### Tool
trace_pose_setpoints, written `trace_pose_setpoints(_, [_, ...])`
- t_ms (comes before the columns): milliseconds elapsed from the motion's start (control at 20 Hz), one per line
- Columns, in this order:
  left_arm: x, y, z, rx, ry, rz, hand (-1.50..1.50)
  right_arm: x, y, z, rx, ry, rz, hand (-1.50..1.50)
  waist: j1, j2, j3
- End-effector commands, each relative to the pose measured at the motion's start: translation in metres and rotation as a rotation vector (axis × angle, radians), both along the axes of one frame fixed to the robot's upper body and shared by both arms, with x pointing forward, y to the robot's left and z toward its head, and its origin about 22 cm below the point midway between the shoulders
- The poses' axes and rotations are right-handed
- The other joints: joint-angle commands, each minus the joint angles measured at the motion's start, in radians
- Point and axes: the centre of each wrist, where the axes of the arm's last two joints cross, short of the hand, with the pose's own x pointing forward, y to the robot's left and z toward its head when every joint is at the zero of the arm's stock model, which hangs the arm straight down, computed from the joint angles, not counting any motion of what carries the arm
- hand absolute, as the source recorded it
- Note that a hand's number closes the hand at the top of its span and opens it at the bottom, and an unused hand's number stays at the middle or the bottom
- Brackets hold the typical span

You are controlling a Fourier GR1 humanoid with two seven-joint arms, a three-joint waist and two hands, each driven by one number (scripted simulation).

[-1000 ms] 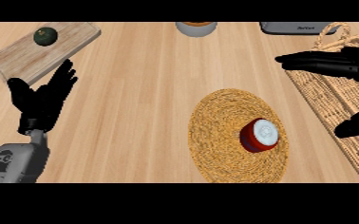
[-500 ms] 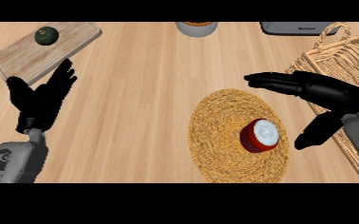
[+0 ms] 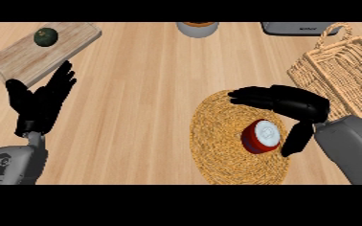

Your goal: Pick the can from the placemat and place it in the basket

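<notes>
since the earlier frame, right hand [image 3: 293,106] has moved left from the basket [image 3: 332,72] and is now over the placemat [image 3: 222,139]. its fingers are spread open above the can [image 3: 260,136], thumb just beside it, holding nothing. the can stands on the placemat. left hand [image 3: 39,103] rests open at the left edge.

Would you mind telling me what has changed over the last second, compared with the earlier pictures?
The right hand has moved leftward from over the basket onto the placemat, and its open fingers and thumb now bracket the can without closing on it. The can itself has not moved. The left hand rests open at the left as before, and the cutting board is unchanged.
</notes>
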Motion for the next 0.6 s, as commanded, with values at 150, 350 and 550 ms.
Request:
trace_pose_setpoints(150, [0.000, 0.007, 0.000, -0.006, -0.010, 0.001, 0.00, 0.024, -0.018, -0.009, -0.047, 0.027, 0.056, -1.50, 0.001, 0.001, 0.000])
trace_pose_setpoints(350, [-0.002, 0.011, 0.006, -0.012, -0.003, 0.015, 0.00, 0.023, -0.013, -0.008, -0.016, 0.025, 0.072, -1.50, 0.002, -0.001, 0.000])
trace_pose_setpoints(550, [-0.014, -0.005, 0.002, -0.007, -0.019, -0.012, 0.00, 0.015, -0.038, -0.024, -0.010, 0.083, 0.094, -1.50, 0.010, -0.001, 0.001])
